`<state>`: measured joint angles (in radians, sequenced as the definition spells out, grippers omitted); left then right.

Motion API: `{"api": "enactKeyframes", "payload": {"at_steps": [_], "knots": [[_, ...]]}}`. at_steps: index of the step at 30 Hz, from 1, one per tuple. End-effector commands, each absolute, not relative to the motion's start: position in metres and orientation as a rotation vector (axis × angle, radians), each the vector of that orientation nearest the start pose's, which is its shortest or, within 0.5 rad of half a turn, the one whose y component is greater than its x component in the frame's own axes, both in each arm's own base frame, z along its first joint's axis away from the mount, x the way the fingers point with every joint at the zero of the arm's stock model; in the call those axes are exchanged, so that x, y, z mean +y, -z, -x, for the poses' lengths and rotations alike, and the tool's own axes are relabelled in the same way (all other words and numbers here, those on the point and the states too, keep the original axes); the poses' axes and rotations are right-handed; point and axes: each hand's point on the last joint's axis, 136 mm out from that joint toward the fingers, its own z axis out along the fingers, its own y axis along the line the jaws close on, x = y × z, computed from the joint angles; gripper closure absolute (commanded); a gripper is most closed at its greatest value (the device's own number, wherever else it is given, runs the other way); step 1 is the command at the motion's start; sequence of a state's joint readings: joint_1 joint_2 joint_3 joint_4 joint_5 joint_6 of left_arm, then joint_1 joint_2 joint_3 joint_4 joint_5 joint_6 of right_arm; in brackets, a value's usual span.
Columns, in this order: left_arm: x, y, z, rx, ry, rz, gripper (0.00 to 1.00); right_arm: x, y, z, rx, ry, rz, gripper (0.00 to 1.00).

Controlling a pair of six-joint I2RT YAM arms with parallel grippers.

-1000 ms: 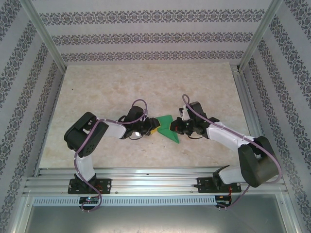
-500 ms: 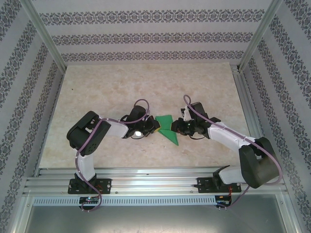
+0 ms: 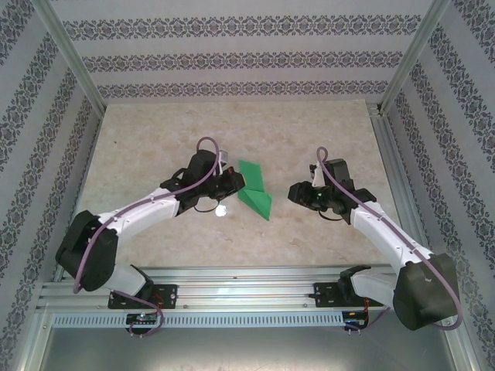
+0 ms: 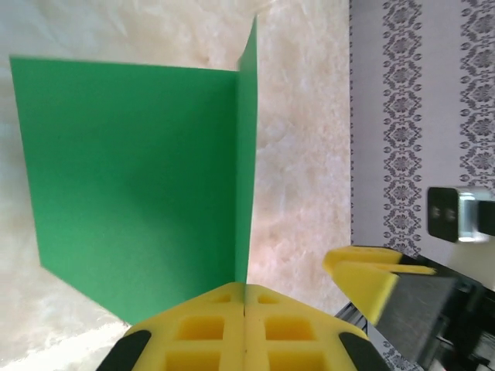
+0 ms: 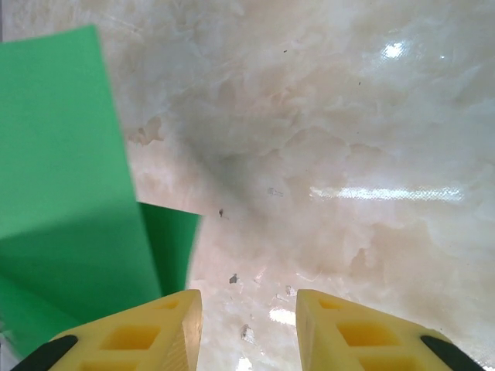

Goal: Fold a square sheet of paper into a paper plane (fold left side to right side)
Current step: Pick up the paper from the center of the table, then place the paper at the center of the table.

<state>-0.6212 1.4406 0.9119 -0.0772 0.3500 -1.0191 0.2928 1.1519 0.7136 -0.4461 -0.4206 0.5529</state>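
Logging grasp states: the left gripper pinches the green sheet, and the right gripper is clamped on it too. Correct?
No. The left gripper pinches the green sheet, but the right gripper is open and off it, as the right wrist view shows.

Bright green square sheet of paper (image 3: 254, 192), cream marbled table (image 3: 155, 139), grey floral-striped walls (image 3: 232, 58)

Matt paper (image 4: 131, 185), glossy stone-look tabletop (image 5: 348, 116)
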Motion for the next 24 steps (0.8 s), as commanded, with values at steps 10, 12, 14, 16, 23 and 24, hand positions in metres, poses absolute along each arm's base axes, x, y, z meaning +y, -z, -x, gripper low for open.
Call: {"api": "enactKeyframes", "payload": {"at_steps": [10,12,14,16,23,24], "knots": [[-0.236,-0.089,-0.283,2.626,1.021,0.402,1.0,0.213,-0.145,-0.266,2.487,-0.826,0.196,0.64],[-0.23,-0.081,-0.283,2.635,0.994,0.422,1.0,0.229,-0.145,-0.262,2.481,-0.805,0.253,0.64],[-0.223,-0.074,-0.282,2.636,0.982,0.455,1.0,0.247,-0.144,-0.257,2.468,-0.801,0.308,0.64],[-0.218,-0.069,-0.28,2.633,0.989,0.482,1.0,0.269,-0.145,-0.249,2.442,-0.793,0.368,0.64],[-0.213,-0.065,-0.273,2.639,0.991,0.498,1.0,0.327,-0.132,-0.223,2.38,-0.686,0.574,0.57],[-0.212,-0.065,-0.272,2.64,0.987,0.501,1.0,0.332,-0.127,-0.222,2.382,-0.674,0.591,0.57]]}}
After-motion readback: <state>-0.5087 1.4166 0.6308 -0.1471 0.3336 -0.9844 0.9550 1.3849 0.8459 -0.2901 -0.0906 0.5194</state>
